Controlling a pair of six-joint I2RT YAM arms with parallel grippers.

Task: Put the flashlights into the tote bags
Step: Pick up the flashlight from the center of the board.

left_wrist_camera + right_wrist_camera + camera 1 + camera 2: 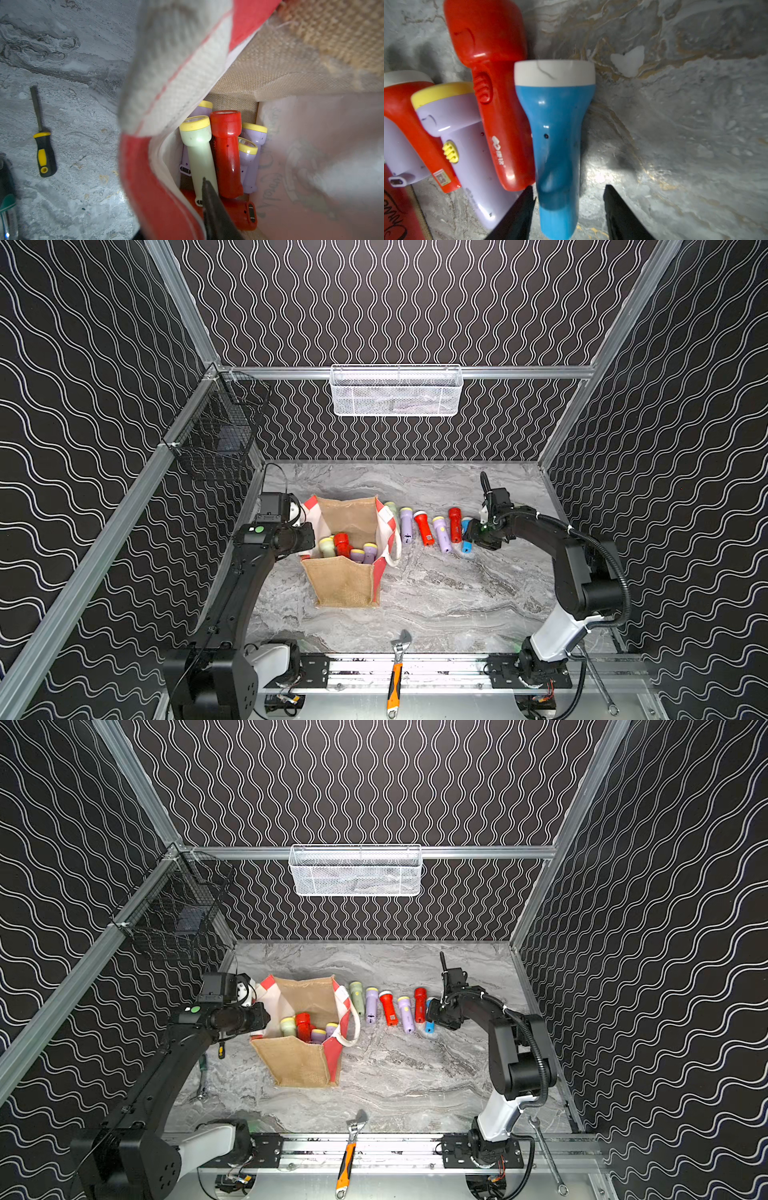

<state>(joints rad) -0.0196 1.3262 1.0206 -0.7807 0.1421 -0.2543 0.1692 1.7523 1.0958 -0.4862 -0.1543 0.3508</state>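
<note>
The tan jute tote bag [345, 585] [299, 1065] stands open left of centre. Several flashlights [347, 547] [226, 153], red, lilac and pale green, lie inside it. My left gripper [309, 537] is shut on the bag's red-and-white side panel [158, 176]. One finger [209, 203] is inside the bag and the other is hidden behind the fabric. Right of the bag lies a row of flashlights [424, 529], ending in a blue one [466, 545] [556, 135]. My right gripper [473, 537] [569, 187] is open, its fingers either side of the blue handle, with a gap on one side.
An orange-handled wrench [397, 672] lies across the front rail and a steel spanner [598, 680] lies front right. A yellow-and-black-handled tool [42, 151] lies left of the bag. A white mesh basket [397, 391] hangs on the back wall, a black wire basket [216, 427] on the left.
</note>
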